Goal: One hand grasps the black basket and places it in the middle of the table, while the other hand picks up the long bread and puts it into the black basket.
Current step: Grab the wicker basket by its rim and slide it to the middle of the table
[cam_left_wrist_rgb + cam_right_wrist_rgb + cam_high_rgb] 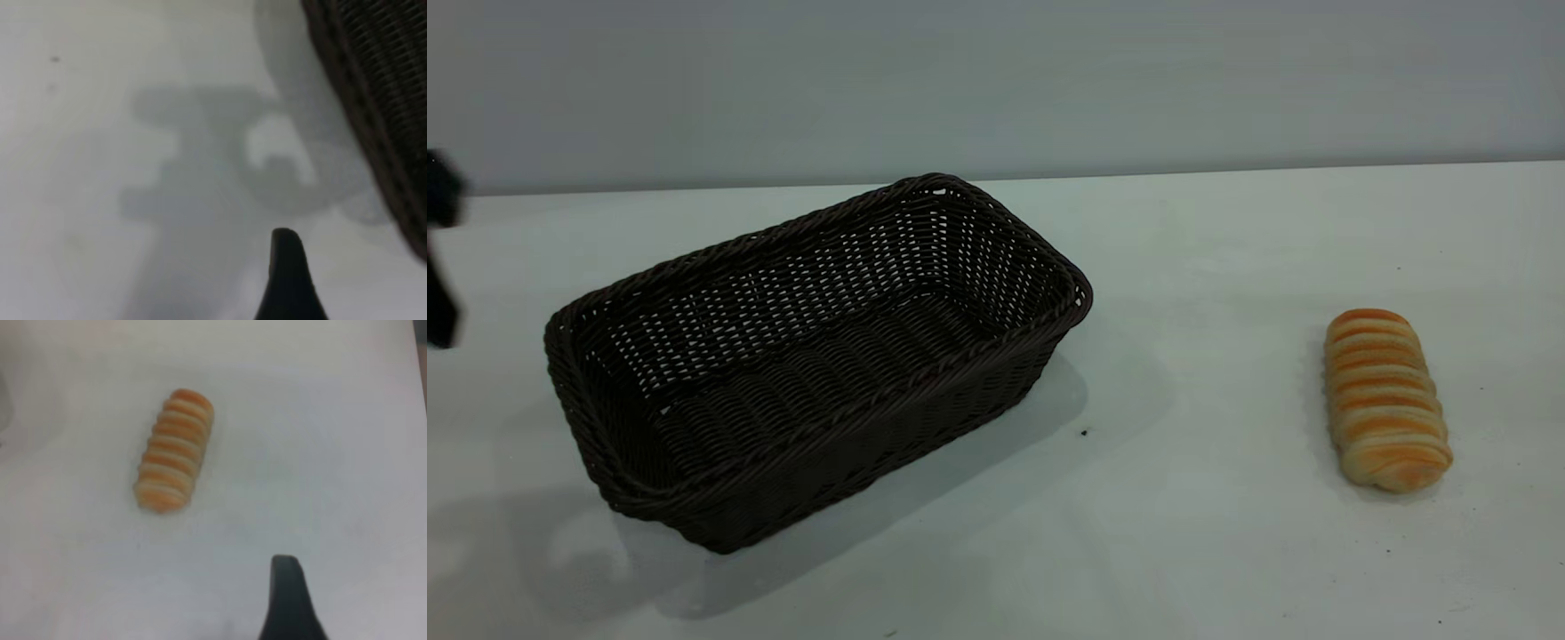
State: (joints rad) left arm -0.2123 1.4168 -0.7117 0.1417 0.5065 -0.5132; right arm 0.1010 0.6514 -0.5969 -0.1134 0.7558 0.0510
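Long bread (1385, 399) lengthwise toward camera.

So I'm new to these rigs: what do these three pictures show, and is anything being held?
A two-armed table robot. The wide picture comes from a camera looking out from the arms' side; the other two come from cameras on each wrist. On the white table lie the black basket, empty, and off to its right the long bread. The left wrist camera looks down beside the basket; a dark piece of the left arm shows at the wide view's left edge. The right wrist camera looks down on the bread. Nothing is held. Only one finger of each tool shows.
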